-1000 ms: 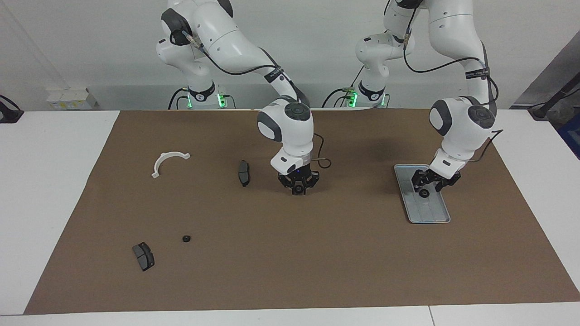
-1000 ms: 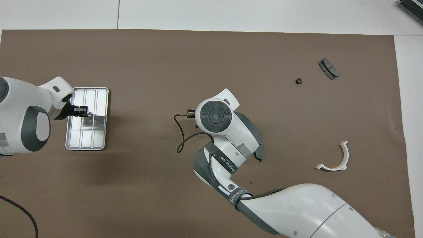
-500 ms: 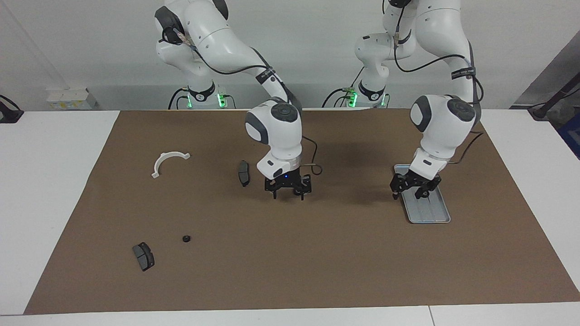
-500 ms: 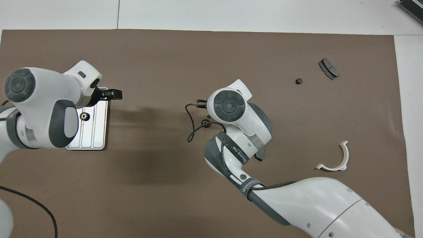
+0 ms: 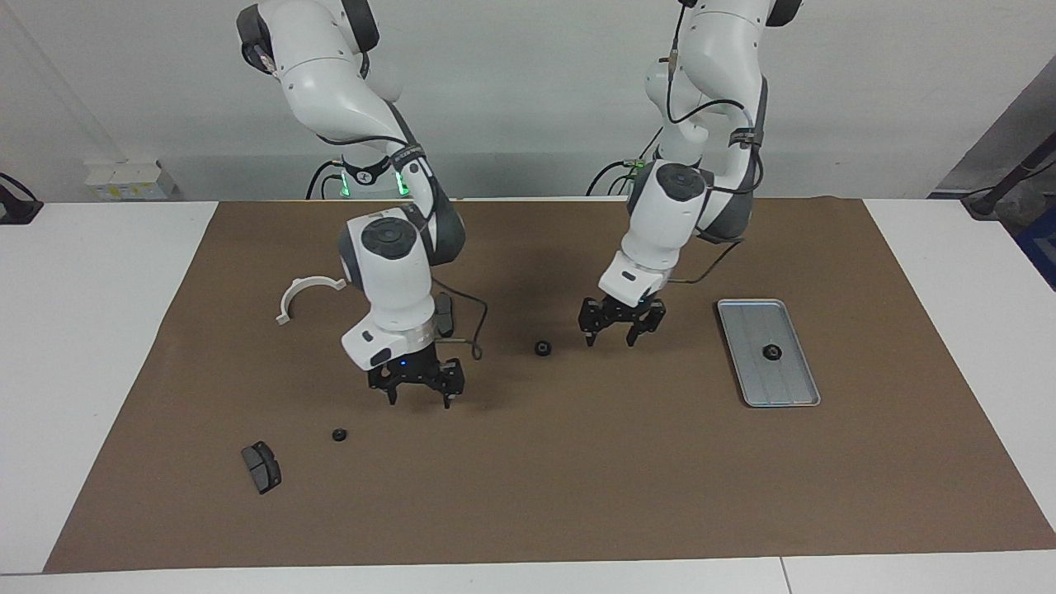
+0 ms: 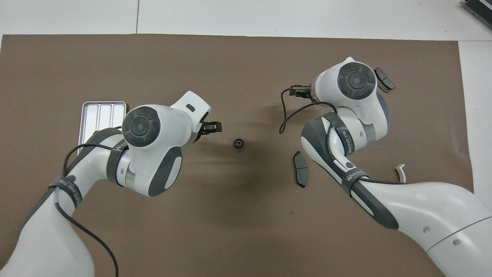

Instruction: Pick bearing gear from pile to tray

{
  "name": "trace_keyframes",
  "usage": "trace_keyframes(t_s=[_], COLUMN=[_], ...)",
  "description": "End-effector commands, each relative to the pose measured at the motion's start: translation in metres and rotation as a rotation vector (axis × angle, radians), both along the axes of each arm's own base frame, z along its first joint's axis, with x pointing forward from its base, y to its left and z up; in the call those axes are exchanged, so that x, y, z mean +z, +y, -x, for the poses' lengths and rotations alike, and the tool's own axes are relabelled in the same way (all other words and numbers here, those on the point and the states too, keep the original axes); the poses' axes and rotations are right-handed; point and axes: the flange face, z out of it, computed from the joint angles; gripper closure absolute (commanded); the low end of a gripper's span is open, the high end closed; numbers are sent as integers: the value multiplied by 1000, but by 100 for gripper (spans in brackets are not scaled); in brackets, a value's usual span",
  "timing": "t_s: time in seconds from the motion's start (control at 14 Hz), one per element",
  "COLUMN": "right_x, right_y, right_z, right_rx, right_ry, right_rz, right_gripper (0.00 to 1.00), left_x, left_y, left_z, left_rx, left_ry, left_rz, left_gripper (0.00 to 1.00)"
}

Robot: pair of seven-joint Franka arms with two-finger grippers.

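Table: a white table (image 5: 99,346) with a brown mat (image 5: 577,478) covering most of it; everything in play lies on the mat.

Tray: the silver tray (image 5: 788,388) lies flat toward the left arm's end of the table, long side running away from the robots. One black ring on the tray (image 5: 773,353) sits on its ridged floor. In the overhead view the left arm's wrist hides much of the tray (image 6: 100,111).

Middle ring: a second black ring (image 5: 542,348) (image 6: 238,143) lies alone on the mat between the two grippers, touching nothing.

Left gripper: the left gripper (image 5: 620,322) (image 6: 212,127) hangs low over bare mat between the middle ring and the tray, close to the ring. Its fingers are spread apart and hold nothing.

Right gripper: the right gripper (image 5: 417,384) hangs over the mat toward the right arm's end, fingers spread wide and empty. From overhead its wrist covers only part of the gripper.

Third ring: a small black ring (image 5: 338,434) lies on the mat just beside the spot under the right gripper, farther from the robots.

Brake pads: one dark brake pad (image 5: 261,467) (image 6: 384,79) lies near the third ring. Another brake pad (image 6: 300,174) lies nearer the robots; in the facing view the right arm stands in front of it.

Bracket: a white half-ring bracket (image 5: 307,296) lies at the right arm's end; overhead, only its tip (image 6: 400,172) shows past the arm.
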Motion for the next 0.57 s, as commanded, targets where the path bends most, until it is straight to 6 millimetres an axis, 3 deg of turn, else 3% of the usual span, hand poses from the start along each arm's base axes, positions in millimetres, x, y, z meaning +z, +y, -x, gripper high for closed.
trace_keyframes(t_s=[0.0, 0.14, 0.36, 0.5], right_x=[-8, -17, -40, -43], right_y=[-41, -77, -103, -109], right_z=[-22, -37, -42, -41], right_rx=[29, 26, 23, 27], right_ry=[13, 18, 40, 47], right_rz=[-49, -65, -56, -59], right_gripper=[0, 0, 0, 0], left_x=[-14, -16, -36, -37], left_y=[-37, -65, -89, -88], left_z=[-11, -9, -7, -8], left_rx=[1, -13, -50, -70], left_ry=[-28, -40, -33, -46], left_rz=[-26, -27, -33, -56], left_gripper=[19, 20, 24, 26])
